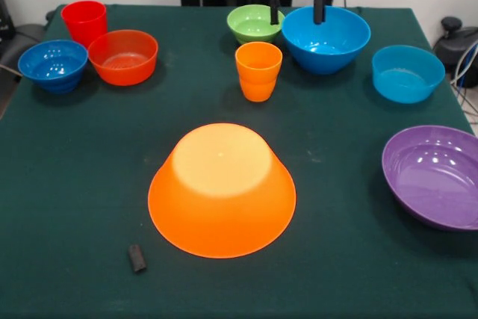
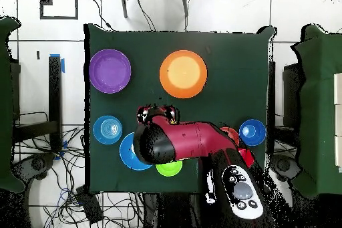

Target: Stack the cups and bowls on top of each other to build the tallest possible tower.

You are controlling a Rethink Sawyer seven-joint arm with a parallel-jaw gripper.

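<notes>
My gripper (image 1: 297,4) hangs open and empty above the middle of the table, its two dark fingers (image 1: 274,1) high over the open cloth in front of the big blue bowl (image 1: 326,41). The orange ridged cup (image 1: 258,71) stands upright behind the gripper, to the left. The largest yellow-orange bowl (image 1: 222,188) lies upside down at mid-table. The red cup (image 1: 84,22), dark-blue bowl (image 1: 53,65) and orange-red bowl (image 1: 123,57) stand at far left. The light-blue bowl (image 1: 407,73) and one purple bowl (image 1: 433,175) sit at right.
A small dark block (image 1: 137,258) lies near the front edge, left of the yellow-orange bowl. In the overhead view the arm (image 2: 190,142) covers the orange cup; the gripper (image 2: 158,113) sits between the yellow-orange bowl (image 2: 183,73) and big blue bowl (image 2: 128,157).
</notes>
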